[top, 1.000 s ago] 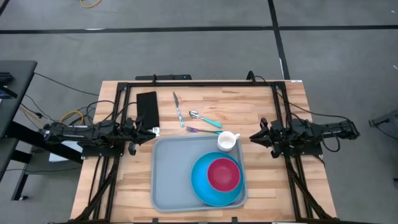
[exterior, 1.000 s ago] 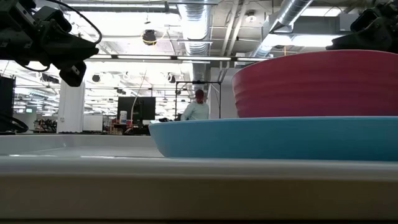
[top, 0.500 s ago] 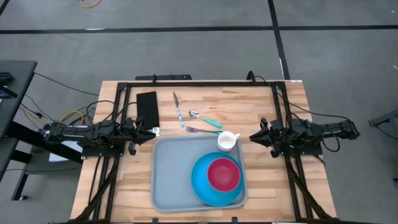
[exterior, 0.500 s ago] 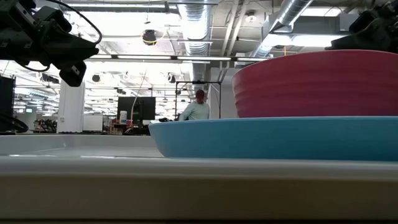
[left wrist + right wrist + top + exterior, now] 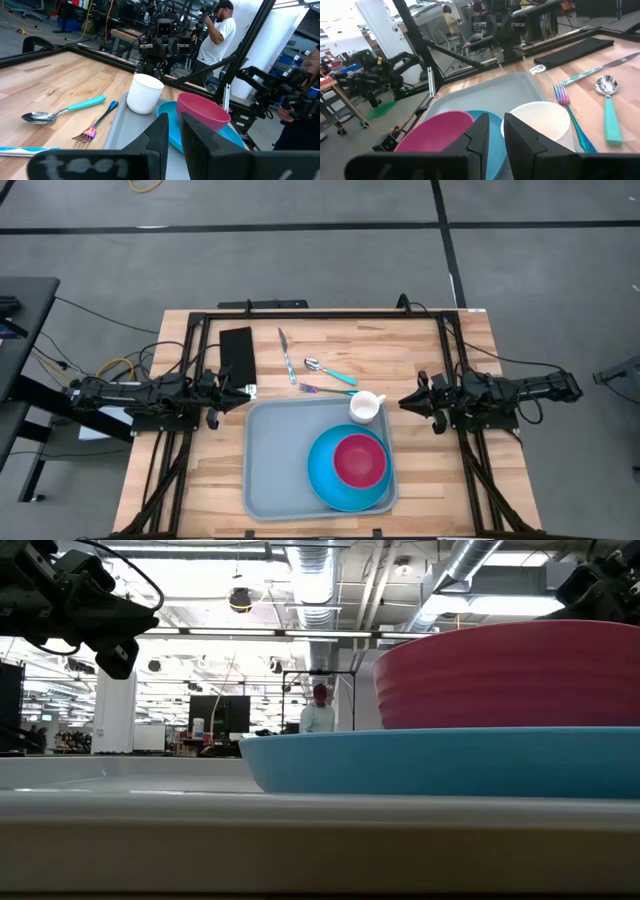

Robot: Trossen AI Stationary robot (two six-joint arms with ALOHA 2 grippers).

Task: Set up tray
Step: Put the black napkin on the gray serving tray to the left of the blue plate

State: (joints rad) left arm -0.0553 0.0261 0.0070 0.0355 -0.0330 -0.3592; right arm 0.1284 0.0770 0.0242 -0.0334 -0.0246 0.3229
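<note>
A round pink plastic bowl [image 5: 359, 459] sits in a round blue plate [image 5: 326, 474], a white cup [image 5: 365, 407] beside. On the wooden counter [image 5: 400, 350] lie a black rectangular napkin [image 5: 237, 354], knife [image 5: 286, 353], teal-handled spoon [image 5: 329, 370] and fork [image 5: 326, 390].

Large flat grey-blue rectangular tray [image 5: 275, 455] with rounded corners and a low raised rim. Lying flat on the wooden table [image 5: 440, 360], toward its near edge, long sides running away from that edge. Carrying a round blue plate [image 5: 325, 480] in its near right corner, a pink bowl [image 5: 358, 460] on the plate, and a white cup [image 5: 365, 408] at its far right corner. Left half bare.
</note>
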